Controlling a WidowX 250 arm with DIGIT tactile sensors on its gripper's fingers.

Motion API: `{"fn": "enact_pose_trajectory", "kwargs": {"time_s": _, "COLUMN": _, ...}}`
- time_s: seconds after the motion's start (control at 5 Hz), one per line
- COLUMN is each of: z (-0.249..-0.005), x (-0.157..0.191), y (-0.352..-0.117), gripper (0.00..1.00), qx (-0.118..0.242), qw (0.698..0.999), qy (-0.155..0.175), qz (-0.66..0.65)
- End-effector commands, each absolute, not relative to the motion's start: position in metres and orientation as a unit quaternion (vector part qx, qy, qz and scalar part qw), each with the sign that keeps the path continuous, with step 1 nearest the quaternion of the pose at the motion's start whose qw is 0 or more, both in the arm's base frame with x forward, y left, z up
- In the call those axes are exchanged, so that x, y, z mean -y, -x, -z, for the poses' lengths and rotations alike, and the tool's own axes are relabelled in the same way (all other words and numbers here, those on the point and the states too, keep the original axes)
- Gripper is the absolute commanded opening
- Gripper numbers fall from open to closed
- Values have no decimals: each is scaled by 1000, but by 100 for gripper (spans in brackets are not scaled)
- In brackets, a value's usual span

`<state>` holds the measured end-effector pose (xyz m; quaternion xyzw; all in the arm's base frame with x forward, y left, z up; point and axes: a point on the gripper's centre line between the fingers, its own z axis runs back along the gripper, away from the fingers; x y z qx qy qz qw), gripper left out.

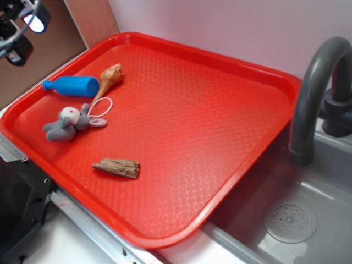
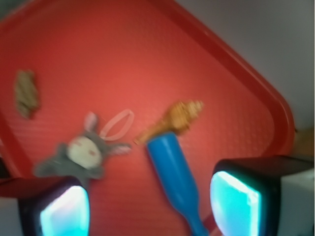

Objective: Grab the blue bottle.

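**A:** Pale wall behind, grey sink [image 1: 308, 181] with its dark faucet [image 1: 313, 93] off to one side, and the red tray [image 1: 209, 126] laid over the counter. That's what your exterior view gives you.

**B:** And my pincer [image 2: 147, 201]?

**A:** You see it spread in the wrist view, one glowing fingertip [image 2: 64, 211] low on each side of the picture, both above the tray and touching nothing. In the exterior view only a bit of it shows at the top corner.

**B:** Where's the blue bottle [image 2: 174, 177]?

**A:** Lying on its side on the tray, below your pincer. Its narrow neck runs down between the two fingertips, nearer the right-hand one in the picture, and its body reaches ahead of them.

**B:** What's around it?

**A:** Just beyond its far end you have the tan seashell [image 2: 177, 120], close enough to look like touching. Beside that, ahead of the other fingertip, sits the grey plush mouse [image 2: 81, 155] with a white loop [image 2: 118, 123]. Well apart, further along the tray, lies a brown wood scrap [image 2: 25, 92].
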<state>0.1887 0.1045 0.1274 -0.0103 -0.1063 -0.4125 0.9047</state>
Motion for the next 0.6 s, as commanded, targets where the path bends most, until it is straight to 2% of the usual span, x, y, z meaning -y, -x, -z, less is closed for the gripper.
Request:
{"fn": "enact_pose_trajectory", "kwargs": {"time_s": 0.0, "z": -89, "x": -129, "y": -208, "gripper": 100, "qx": 83, "qw": 912, "qy": -13, "qz": 402}}
{"fn": "enact_pose_trajectory", "kwargs": {"time_s": 0.4, "z": -36, "x": -114, "y": -211, "gripper": 100, "qx": 46, "qw": 881, "qy": 33, "qz": 470}}
